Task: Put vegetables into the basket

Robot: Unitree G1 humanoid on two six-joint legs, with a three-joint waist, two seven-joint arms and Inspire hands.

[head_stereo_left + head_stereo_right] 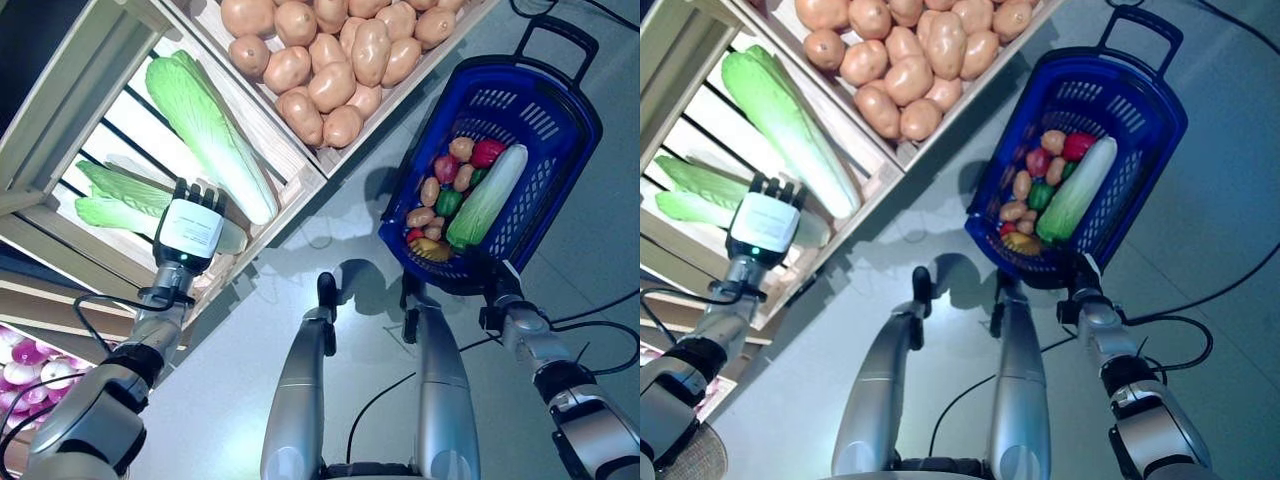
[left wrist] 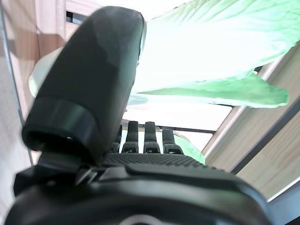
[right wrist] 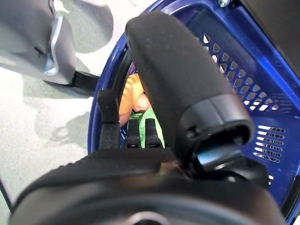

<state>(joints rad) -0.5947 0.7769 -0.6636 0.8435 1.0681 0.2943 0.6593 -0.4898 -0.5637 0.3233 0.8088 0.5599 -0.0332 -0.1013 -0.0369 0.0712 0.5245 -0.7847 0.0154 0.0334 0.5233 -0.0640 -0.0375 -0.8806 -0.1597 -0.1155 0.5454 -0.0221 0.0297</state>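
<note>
A blue plastic basket stands on the floor on the right. It holds a long napa cabbage, small potatoes, peppers and other vegetables. My right hand grips the basket's near rim from above; in the right wrist view its thumb lies against the blue wall and its fingers curl over the rim. My left hand reaches into a wooden crate, open, with straight fingers next to a big napa cabbage. The left wrist view shows that cabbage just past the thumb, with nothing held.
One more cabbage lies in the same crate. The neighbouring crate is piled with potatoes. A bin of purple and white onions shows at the lower left. Grey floor lies between the crates and the basket.
</note>
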